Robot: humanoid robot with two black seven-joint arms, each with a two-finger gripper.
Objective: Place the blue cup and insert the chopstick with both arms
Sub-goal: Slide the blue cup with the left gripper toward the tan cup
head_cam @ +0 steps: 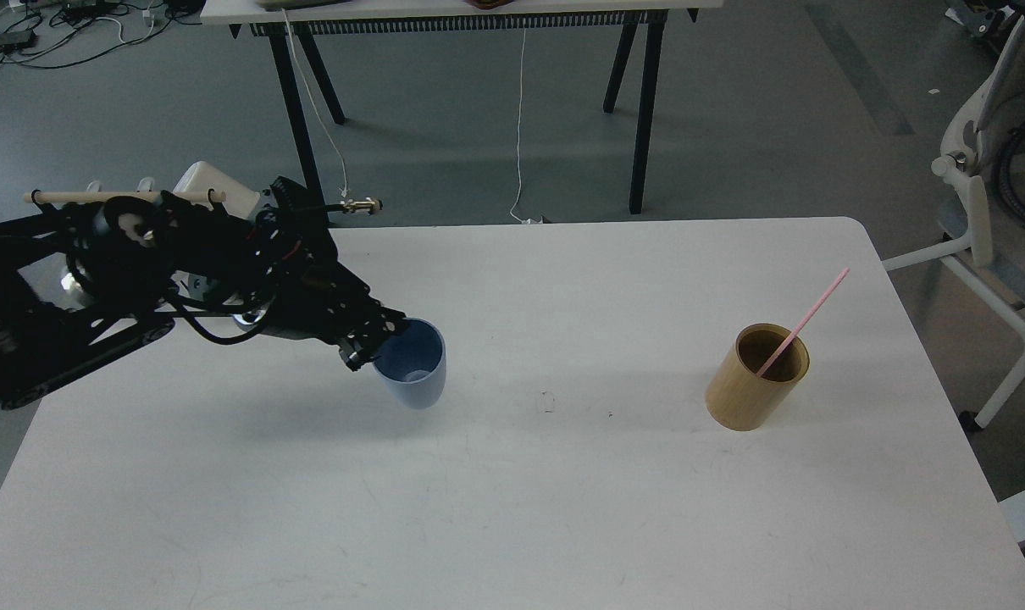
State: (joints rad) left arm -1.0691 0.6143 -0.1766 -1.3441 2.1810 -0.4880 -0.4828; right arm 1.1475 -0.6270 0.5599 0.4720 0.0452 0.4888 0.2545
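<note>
My left gripper [375,346] is shut on the near-left rim of the blue cup [415,373], which is held about upright in the air above the middle left of the white table [512,508], mouth open upward. A bamboo holder [756,376] stands at the right of the table with one pink chopstick [805,320] leaning out of it toward the upper right. My right gripper is out of view; only some of the right side's cabling shows at the frame's right edge.
A black wire rack [123,203] with a wooden bar and white mugs [212,191] stands at the table's far left, mostly hidden behind my left arm. A second table's black legs [639,110] stand beyond the far edge.
</note>
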